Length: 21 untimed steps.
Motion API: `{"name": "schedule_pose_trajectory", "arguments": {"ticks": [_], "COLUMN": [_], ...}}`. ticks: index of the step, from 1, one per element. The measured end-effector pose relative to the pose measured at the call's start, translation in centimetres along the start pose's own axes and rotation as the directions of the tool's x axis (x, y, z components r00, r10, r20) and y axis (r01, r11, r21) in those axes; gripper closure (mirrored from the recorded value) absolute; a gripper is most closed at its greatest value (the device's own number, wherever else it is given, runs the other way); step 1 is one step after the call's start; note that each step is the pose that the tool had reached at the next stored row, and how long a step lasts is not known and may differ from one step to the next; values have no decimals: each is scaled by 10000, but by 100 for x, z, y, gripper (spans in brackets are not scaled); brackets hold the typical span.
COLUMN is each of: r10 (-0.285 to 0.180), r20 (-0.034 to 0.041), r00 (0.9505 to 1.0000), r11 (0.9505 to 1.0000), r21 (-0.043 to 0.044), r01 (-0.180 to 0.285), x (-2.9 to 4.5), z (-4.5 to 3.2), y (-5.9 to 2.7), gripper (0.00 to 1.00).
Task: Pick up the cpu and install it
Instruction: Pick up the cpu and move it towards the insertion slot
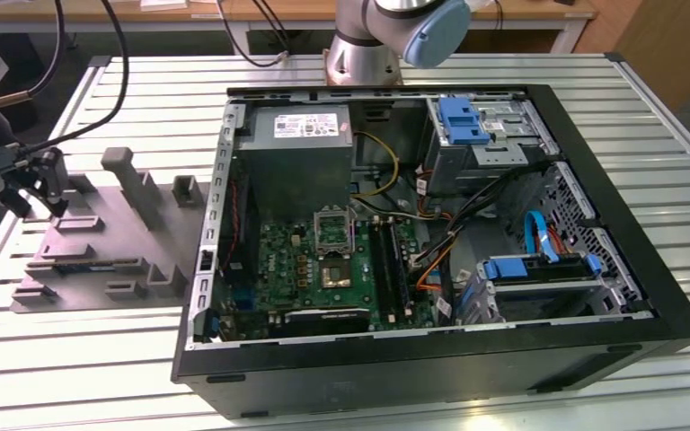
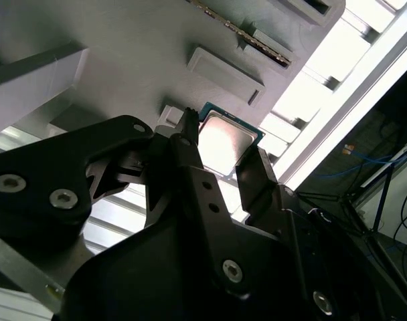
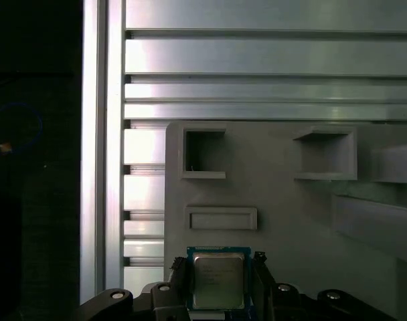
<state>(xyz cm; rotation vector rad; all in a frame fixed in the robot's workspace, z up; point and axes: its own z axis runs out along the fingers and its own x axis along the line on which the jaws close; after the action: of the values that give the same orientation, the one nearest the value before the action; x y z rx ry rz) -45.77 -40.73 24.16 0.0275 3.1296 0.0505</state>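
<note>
The black gripper's (image 2: 222, 142) narrowed jaws pinch opposite edges of the thin, square cpu (image 3: 219, 281), silvery-faced and green-rimmed, at the matte grey plastic fixture (image 3: 290, 214) with box-shaped pockets on the ribbed aluminium table (image 3: 257, 53).

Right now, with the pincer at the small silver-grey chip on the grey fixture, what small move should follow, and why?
Probably a gentle squeeze to confirm the grip. In both wrist views the black pincer sits astride the small silver-grey, green-rimmed square cpu, close over the grey plastic fixture; whether it is clamped cannot be told.
</note>
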Motion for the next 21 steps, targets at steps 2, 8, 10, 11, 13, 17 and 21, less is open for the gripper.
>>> {"name": "schedule_pose_trajectory", "arguments": {"ticks": [2,8,10,11,13,17,21], "r10": [0,0,0,0,0,0,0], "r20": [-2,0,-1,0,-1,0,-1], "r00": [10000,10000,10000,10000,10000,10000,10000], "r11": [10000,10000,10000,10000,10000,10000,10000], "r21": [1,1,3,3,3,2,3], "r01": [0,0,0,0,0,0,0], "x": [0,0,0,0,0,0,0], "z": [-7,-13,-15,-15,-18,-20,-27], "y": [0,0,0,1,1,1,1], "gripper": [53,53,53,53,53,53,53]}}
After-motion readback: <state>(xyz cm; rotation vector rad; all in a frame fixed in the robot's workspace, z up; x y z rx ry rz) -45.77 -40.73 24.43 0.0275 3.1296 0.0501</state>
